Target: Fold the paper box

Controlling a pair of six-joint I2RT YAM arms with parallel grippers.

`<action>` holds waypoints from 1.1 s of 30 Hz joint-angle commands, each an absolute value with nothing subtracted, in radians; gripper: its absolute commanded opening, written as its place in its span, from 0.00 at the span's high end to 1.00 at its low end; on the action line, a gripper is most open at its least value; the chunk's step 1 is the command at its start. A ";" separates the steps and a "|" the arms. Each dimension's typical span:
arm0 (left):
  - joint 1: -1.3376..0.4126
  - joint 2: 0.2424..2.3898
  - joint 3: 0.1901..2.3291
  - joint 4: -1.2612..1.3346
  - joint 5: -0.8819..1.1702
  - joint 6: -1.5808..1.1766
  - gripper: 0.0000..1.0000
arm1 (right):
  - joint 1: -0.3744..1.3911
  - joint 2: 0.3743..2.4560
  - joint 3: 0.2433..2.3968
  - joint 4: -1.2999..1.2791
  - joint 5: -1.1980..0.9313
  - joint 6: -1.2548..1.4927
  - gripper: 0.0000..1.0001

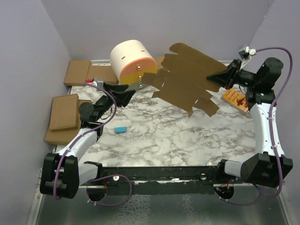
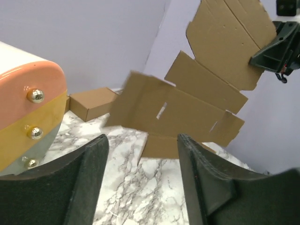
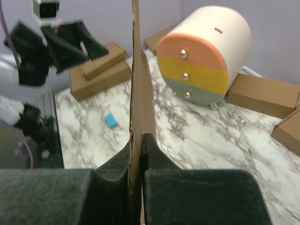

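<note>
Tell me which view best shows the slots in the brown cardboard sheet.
Left wrist: the flat brown die-cut cardboard sheet faces it, slots plain. Top external shows its outline; right wrist sees only its edge.

Was a robot lab test cell: plain lilac partition walls [image 1: 28,51] boxed in a marble-print tabletop [image 1: 159,136], two arms [image 1: 263,136] were bolted to a black rail [image 1: 159,174] at its near edge, purple cables [image 1: 281,48] hung loose.

Nothing legible in any view. Dark printed marks on the orange booklet [image 1: 236,99], at the right of the worktop [image 1: 164,133], too small to read. Plain brown faces on the paper box [image 1: 187,77], only slots and creases.
</note>
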State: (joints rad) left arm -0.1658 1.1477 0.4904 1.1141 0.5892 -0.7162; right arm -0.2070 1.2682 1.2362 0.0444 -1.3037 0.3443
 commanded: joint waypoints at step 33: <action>-0.294 1.408 0.627 1.245 1.016 -0.534 0.55 | -0.163 1.251 1.374 -1.408 -1.535 -1.322 0.99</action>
